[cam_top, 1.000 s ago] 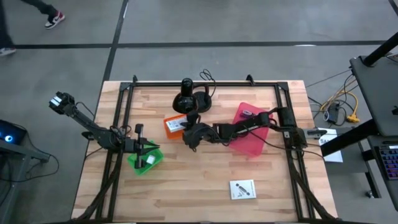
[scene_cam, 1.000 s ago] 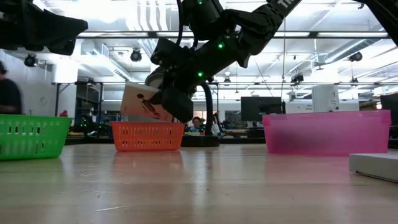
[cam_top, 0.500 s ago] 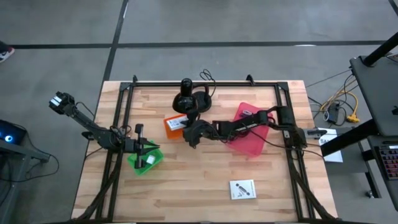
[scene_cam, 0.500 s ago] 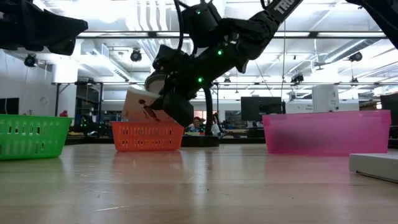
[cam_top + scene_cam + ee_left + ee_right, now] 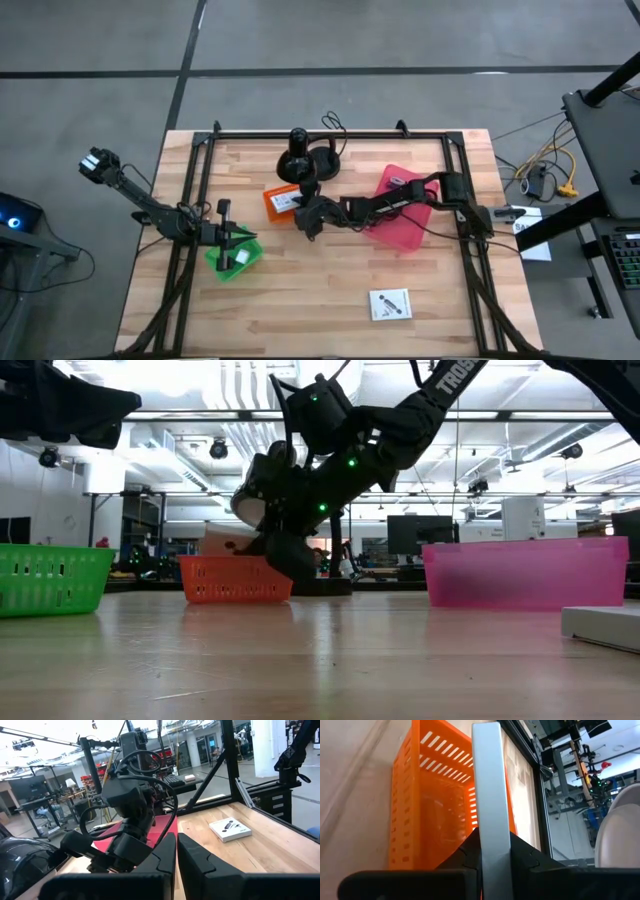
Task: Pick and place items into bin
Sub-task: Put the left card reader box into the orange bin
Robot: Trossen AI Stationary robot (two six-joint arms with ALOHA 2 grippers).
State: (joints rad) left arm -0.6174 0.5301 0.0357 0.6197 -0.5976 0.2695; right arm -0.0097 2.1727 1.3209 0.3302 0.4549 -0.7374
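Right gripper (image 5: 306,214): closed on a thin white box (image 5: 492,795), held edge-on between the fingers.
Right arm: stretched low across the table from the right side.
Box position: over the orange bin (image 5: 283,201).
Second white box: flat on the table, well apart.
Left gripper (image 5: 232,238): shut, over the green bin (image 5: 233,256).
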